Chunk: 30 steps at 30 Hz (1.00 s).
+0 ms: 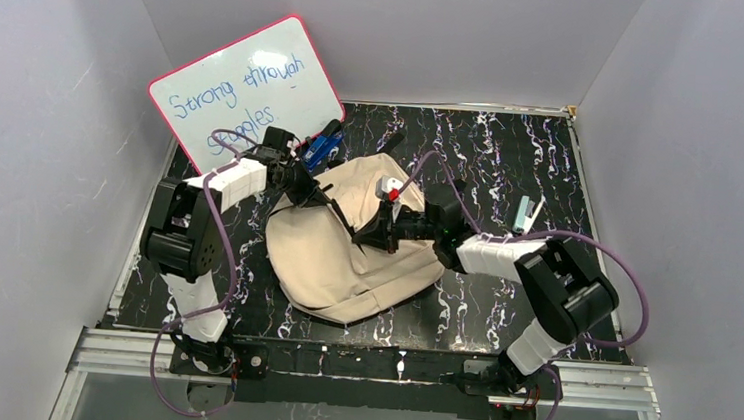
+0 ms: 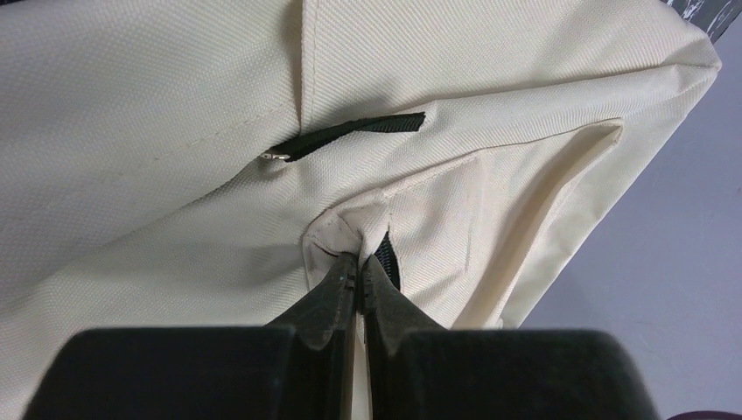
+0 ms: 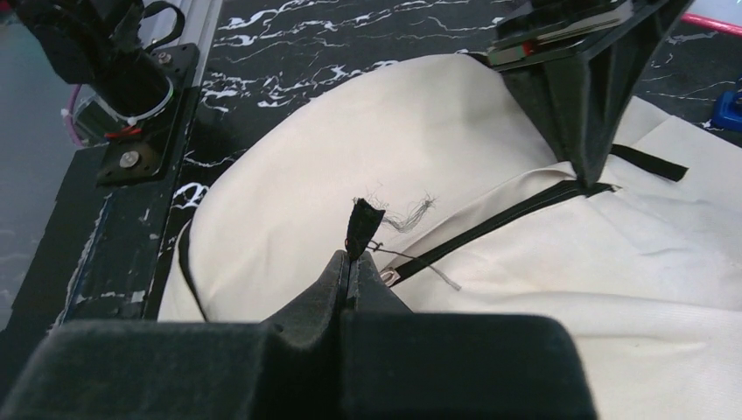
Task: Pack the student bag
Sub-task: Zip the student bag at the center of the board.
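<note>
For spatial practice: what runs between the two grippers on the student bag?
The student bag's dark zipper line, from the pull tab in the right gripper to the left gripper, shown in right wrist view.

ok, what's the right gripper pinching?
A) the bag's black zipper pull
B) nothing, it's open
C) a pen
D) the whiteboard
A: in the right wrist view the right gripper is shut on the frayed black zipper pull of the bag.
</note>
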Motion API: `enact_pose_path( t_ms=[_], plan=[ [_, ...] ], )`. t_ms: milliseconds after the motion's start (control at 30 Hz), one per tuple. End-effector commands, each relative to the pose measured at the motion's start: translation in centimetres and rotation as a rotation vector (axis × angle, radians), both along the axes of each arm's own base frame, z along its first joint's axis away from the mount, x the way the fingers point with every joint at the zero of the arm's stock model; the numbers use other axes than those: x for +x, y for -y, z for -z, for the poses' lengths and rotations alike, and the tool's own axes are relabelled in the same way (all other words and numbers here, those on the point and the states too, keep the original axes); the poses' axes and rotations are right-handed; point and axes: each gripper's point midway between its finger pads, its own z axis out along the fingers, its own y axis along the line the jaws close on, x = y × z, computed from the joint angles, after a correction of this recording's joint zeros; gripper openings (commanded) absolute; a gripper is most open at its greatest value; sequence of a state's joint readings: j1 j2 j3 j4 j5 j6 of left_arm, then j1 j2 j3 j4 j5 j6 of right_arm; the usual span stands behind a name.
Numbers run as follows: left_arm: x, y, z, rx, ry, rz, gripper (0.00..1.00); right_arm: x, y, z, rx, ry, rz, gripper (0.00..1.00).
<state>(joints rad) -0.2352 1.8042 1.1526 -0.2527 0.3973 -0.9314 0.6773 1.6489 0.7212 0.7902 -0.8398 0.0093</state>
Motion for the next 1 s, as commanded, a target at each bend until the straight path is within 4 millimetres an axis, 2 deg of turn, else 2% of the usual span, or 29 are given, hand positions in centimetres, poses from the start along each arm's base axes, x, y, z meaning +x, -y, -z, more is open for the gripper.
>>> enact_pose_path(
  t_ms=[0,200,467,967],
  plan=[
    [2.8,-2.2,0.2,0.081,0.063,-0.045,0.00,-2.3,0.7,-1.7,0.009,0.053,-0.050,0.00],
    [4.1,-2.1,-0.4,0.086,0.095,-0.031,0.00,-4.0,2.0,-1.1,-0.036,0.032,-0.040,0.00],
    [5.1,-2.1,-0.5,0.095,0.114,-0.027,0.00,-5.8,3.8,0.8,-0.108,-0.034,-0.023,0.00],
    [6.5,-2.8,-0.7,0.113,0.134,-0.040,0.00,-7.9,6.0,4.3,-0.243,-0.181,0.073,0.00]
  ],
)
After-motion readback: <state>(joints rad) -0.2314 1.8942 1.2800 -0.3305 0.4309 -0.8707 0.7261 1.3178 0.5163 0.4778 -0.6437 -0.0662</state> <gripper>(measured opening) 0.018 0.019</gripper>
